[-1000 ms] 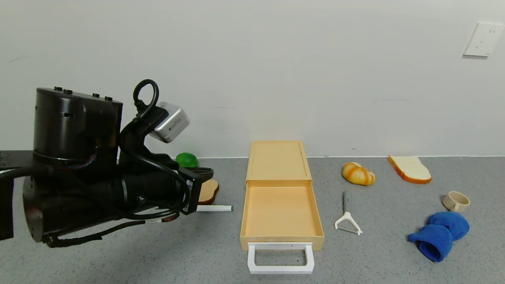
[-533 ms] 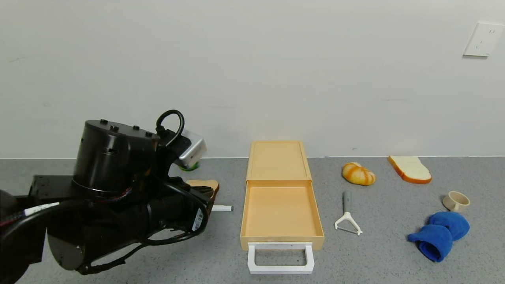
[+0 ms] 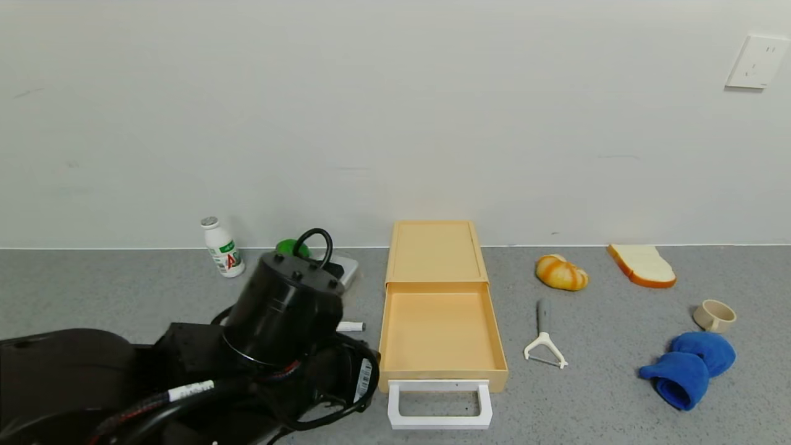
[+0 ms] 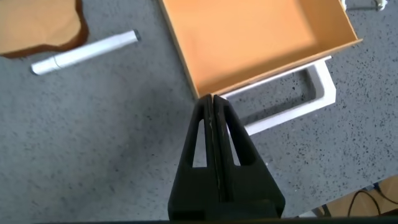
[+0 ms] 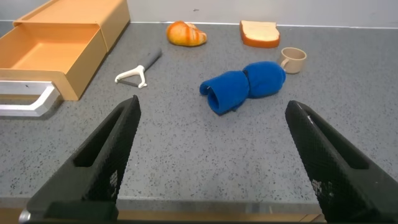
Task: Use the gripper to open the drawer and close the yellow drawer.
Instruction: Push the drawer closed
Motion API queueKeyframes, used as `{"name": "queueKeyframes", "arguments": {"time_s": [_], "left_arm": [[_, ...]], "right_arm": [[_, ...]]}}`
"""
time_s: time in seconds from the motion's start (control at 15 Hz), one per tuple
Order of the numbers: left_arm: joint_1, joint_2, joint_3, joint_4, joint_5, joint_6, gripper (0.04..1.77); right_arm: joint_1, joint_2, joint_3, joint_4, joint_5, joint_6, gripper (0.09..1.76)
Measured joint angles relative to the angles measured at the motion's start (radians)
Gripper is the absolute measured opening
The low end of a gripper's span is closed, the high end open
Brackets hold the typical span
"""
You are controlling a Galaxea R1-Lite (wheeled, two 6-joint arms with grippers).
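Note:
The pale yellow drawer unit (image 3: 435, 252) lies flat against the back wall. Its tray (image 3: 437, 327) is pulled out toward me and is empty. The white loop handle (image 3: 439, 405) is at the tray's front. My left arm (image 3: 284, 309) is low, just left of the tray, and hides its own gripper in the head view. In the left wrist view the left gripper (image 4: 211, 98) is shut and empty, its tips over the tray's front left corner (image 4: 198, 93), beside the handle (image 4: 292, 102). My right gripper (image 5: 212, 104) is open and empty, parked at the table's front edge on the right.
A white marker (image 3: 350, 326) and a toast slice (image 4: 37, 28) lie left of the drawer. A small bottle (image 3: 222, 247) and a green object (image 3: 285, 247) are behind them. A peeler (image 3: 544, 346), bread roll (image 3: 561, 272), bread slice (image 3: 642, 264), cup (image 3: 715, 315) and blue cloth (image 3: 689, 364) lie to the right.
My left arm has come down and moved right, toward the drawer's front left corner. The bottle behind it now shows. The drawer has not moved.

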Motion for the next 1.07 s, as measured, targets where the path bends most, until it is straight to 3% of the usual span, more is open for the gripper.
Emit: {"name": "queueKeyframes", "arguments": {"time_s": [0.33, 0.47, 0.6, 1.07], "left_arm": [[-0.141, 0.112, -0.006, -0.008, 0.092, -0.164, 0.11], [-0.187, 0.161, -0.022, -0.003, 0.100, -0.227, 0.11], [-0.214, 0.211, -0.042, -0.001, 0.107, -0.266, 0.11], [-0.275, 0.382, -0.153, 0.000, 0.229, -0.380, 0.11]], "right_arm": [[0.000, 0.000, 0.000, 0.000, 0.000, 0.000, 1.71], [0.000, 0.000, 0.000, 0.000, 0.000, 0.000, 1.71], [0.000, 0.000, 0.000, 0.000, 0.000, 0.000, 1.71], [0.000, 0.000, 0.000, 0.000, 0.000, 0.000, 1.71]]}}
